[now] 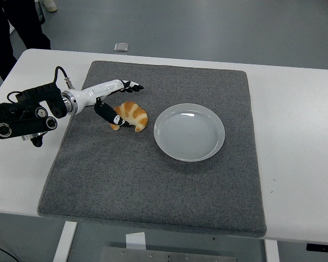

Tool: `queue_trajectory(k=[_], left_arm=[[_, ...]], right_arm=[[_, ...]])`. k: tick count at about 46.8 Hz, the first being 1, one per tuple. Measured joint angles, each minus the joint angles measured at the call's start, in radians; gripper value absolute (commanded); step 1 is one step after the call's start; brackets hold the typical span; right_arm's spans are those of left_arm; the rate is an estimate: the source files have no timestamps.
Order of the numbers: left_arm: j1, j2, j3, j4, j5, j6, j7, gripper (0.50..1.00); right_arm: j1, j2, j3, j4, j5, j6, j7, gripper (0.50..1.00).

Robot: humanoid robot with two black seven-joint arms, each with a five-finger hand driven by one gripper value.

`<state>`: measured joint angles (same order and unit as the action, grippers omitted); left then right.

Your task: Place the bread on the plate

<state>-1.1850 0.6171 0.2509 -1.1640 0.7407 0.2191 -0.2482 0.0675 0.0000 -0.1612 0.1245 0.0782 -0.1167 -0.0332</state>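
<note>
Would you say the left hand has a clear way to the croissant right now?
Probably yes: the left hand is open at the croissant, thumb by its left end, fingers stretched behind it, nothing between them.

A mat (pixel 153 180) lies on the desk (pixel 300 142). On the mat, the bread (pixel 131 115) sits just left of the plate (pixel 189 131), apart from it. The left robot hand (pixel 113 101) reaches in from the left, its thumb touching the bread's left end.
</note>
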Motion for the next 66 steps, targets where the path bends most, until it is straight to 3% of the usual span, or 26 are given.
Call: queue_trajectory(k=[22, 37, 41, 46, 55, 60, 66], left_arm=[[0.031, -0.052, -0.005, 0.060, 0.000, 0.002, -0.040, 0.969], [0.052, -0.057, -0.009, 0.067, 0.000, 0.003, -0.052, 0.936], [0.054, -0.057, -0.009, 0.083, 0.000, 0.006, -0.065, 0.851], [0.069, -0.057, -0.007, 0.087, 0.000, 0.033, -0.087, 0.782], [0.086, -0.057, -0.006, 0.096, 0.000, 0.051, -0.100, 0.759], [0.087, -0.057, -0.006, 0.096, 0.000, 0.051, -0.102, 0.622], [0.087, -0.057, -0.006, 0.097, 0.000, 0.051, -0.102, 0.506]], right_arm=[[0.000, 0.000, 0.000, 0.000, 0.000, -0.001, 0.000, 0.952], [0.000, 0.000, 0.000, 0.000, 0.000, -0.002, 0.000, 0.952], [0.000, 0.000, 0.000, 0.000, 0.000, -0.002, 0.000, 0.952], [0.000, 0.000, 0.000, 0.000, 0.000, -0.002, 0.000, 0.952], [0.000, 0.000, 0.000, 0.000, 0.000, -0.001, 0.000, 0.952], [0.000, 0.000, 0.000, 0.000, 0.000, -0.001, 0.000, 0.952], [0.000, 0.000, 0.000, 0.000, 0.000, -0.001, -0.001, 0.952]])
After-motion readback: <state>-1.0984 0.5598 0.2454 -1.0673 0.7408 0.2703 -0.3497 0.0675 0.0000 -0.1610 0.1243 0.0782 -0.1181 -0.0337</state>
